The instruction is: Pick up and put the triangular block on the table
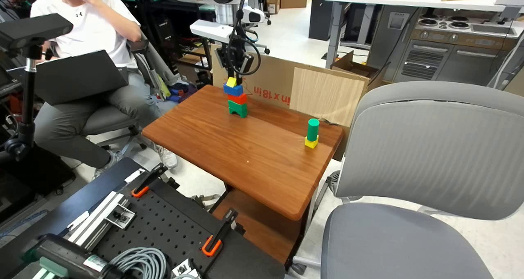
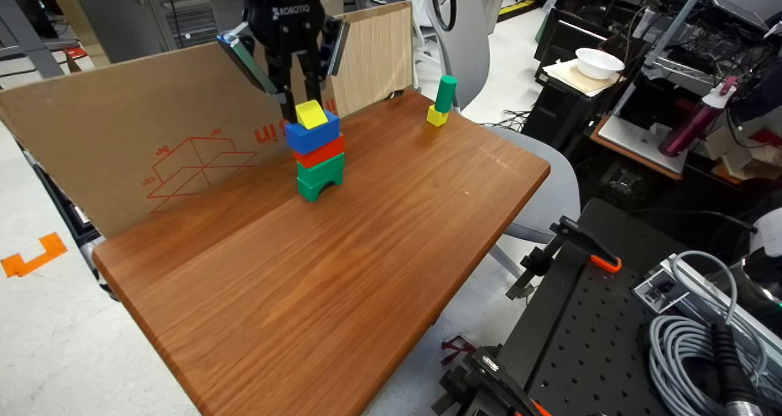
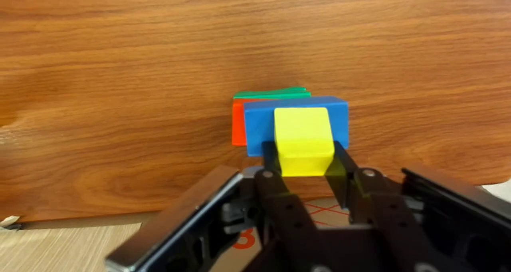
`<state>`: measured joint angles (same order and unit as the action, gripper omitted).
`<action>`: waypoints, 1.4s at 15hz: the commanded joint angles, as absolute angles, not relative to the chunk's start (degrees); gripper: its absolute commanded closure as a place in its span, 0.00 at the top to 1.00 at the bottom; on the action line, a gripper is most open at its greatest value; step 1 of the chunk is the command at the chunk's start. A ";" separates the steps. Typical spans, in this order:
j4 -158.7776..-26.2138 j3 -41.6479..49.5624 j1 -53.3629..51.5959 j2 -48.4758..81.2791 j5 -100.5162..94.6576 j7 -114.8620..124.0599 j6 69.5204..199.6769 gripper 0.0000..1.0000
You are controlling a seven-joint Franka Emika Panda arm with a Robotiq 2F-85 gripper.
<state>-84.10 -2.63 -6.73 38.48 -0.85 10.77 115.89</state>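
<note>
Done: jaws clamped on yellow triangular block (image 3: 304,140) | over blue block (image 2: 313,136), contact unclear | left: placing on table (image 2: 342,281)

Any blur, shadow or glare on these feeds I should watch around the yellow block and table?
Wrist view: the yellow block is bright with clear edges, but the tool is dark and its nearest parts look soft; in an exterior view, the table is darker beside the cardboard, and pale streaks towards the picture's right could be glare or scuffs.
</note>
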 commanded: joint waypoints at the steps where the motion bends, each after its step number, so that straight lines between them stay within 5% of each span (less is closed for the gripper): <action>1: -82.85 -1.49 -7.23 38.08 -0.93 12.05 113.22 0.08; 21: -100.57 2.85 2.67 33.01 -0.16 6.16 116.07 0.08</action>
